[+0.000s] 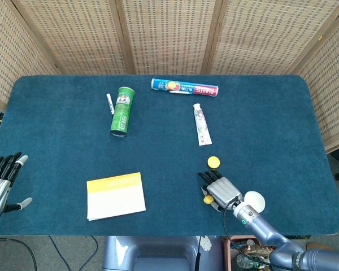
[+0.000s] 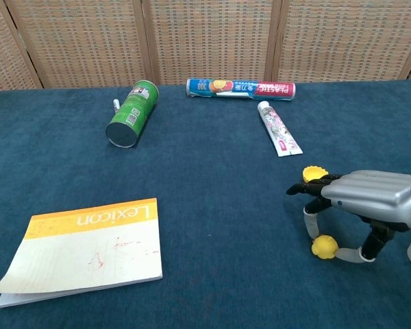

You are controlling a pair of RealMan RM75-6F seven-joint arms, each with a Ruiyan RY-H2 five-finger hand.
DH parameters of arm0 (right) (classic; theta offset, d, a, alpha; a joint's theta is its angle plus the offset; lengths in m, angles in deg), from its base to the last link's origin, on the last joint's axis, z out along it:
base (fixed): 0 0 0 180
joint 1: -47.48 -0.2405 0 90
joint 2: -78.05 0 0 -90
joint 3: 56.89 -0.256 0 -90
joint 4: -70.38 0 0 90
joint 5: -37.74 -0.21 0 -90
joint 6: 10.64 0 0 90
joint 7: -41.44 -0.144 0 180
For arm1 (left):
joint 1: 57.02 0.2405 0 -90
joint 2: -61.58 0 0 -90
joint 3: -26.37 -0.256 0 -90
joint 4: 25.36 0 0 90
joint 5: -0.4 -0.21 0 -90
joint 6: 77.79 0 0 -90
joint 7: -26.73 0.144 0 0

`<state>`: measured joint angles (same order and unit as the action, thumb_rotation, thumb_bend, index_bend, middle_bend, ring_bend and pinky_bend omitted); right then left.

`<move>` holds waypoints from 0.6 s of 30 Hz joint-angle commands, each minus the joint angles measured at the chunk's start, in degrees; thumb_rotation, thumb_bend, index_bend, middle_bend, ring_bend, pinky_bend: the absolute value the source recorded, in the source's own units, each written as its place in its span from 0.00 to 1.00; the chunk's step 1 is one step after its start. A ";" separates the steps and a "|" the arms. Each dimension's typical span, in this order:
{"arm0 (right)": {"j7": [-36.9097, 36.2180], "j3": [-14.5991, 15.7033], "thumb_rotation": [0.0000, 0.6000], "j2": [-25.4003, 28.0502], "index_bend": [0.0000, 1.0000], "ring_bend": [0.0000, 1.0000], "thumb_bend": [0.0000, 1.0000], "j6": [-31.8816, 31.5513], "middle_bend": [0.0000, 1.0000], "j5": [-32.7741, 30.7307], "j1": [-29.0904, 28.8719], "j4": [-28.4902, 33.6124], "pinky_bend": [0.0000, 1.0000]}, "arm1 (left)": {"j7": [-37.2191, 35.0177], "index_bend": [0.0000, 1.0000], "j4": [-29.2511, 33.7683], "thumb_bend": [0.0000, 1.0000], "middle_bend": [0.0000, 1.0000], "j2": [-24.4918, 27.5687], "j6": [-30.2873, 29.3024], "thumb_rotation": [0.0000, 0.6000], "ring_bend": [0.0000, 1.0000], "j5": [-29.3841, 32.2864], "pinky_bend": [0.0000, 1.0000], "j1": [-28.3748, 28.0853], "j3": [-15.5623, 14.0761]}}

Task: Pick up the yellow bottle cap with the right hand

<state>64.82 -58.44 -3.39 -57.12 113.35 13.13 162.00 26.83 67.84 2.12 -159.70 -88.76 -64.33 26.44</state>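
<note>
Two yellow things lie near my right hand [image 1: 223, 191] [image 2: 370, 199]. A flat, ridged yellow bottle cap [image 1: 213, 162] [image 2: 314, 173] rests on the blue table just beyond the fingertips, untouched. A smaller, lumpy yellow piece [image 1: 207, 198] [image 2: 323, 247] sits under the hand. The thumb presses its right side and a finger [image 2: 308, 221] comes down on its left, so it is pinched while still resting on the cloth. My left hand [image 1: 1, 183] hangs off the table's left edge, fingers spread, holding nothing.
A white round object [image 1: 254, 200] lies beside the right wrist. A toothpaste tube [image 1: 201, 125], a long foil roll box [image 1: 185, 87], a green can [image 1: 121, 110] on its side, a white marker [image 1: 109, 103] and a yellow notebook [image 1: 116, 195] are spread over the table.
</note>
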 commanded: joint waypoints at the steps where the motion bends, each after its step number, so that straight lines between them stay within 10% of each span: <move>1: -2.20 -0.08 1.00 -0.37 0.47 0.00 0.39 -0.76 0.00 0.76 -0.09 -0.39 0.00 | 0.06 0.00 0.03 0.00 0.00 0.01 -0.05 1.00 0.00 0.05 0.00 0.02 0.00; 18: -5.66 -8.94 1.00 4.25 0.47 0.00 0.40 -3.13 0.00 -8.42 -3.28 -1.07 0.00 | 0.95 0.00 0.32 0.00 0.00 -0.18 0.62 1.00 0.00 0.52 0.00 -0.19 -0.14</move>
<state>58.33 -65.80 0.78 -60.96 107.91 10.91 162.25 27.79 68.16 1.94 -159.08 -88.24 -64.52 26.30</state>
